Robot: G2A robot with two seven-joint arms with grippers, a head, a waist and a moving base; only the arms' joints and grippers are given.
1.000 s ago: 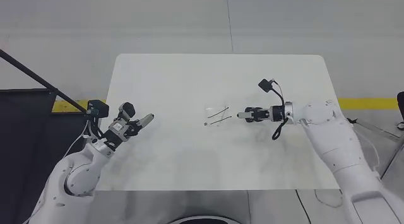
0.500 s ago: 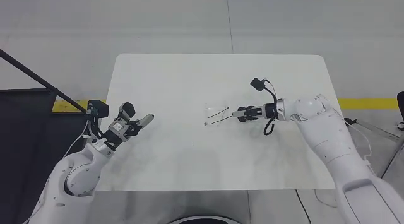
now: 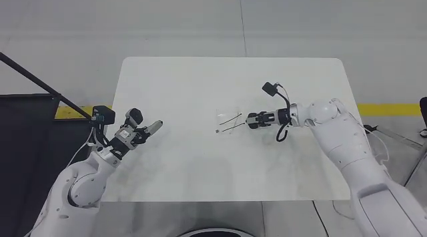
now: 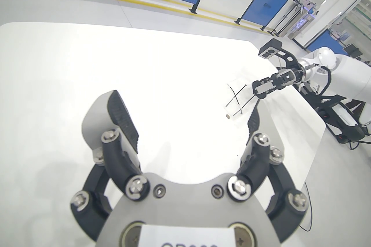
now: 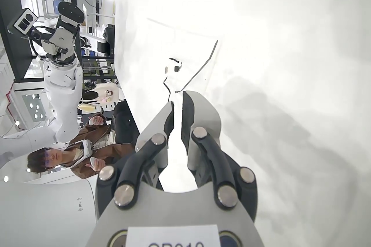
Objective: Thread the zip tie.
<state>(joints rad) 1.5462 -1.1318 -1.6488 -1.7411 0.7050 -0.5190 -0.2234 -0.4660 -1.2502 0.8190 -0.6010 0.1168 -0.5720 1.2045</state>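
Top view: two black zip ties lie side by side on the table, with the right claw just beside them and the left claw well apart.

Left wrist view: the left claw gapes wide, far from the zip ties.

Right wrist view: the right claw is nearly closed at the zip ties; whether it grips one cannot be told.

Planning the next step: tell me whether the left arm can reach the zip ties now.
Probably yes: bare table lies between the open left end effector and the zip ties, a long stretch; the right end effector sits at their far end.
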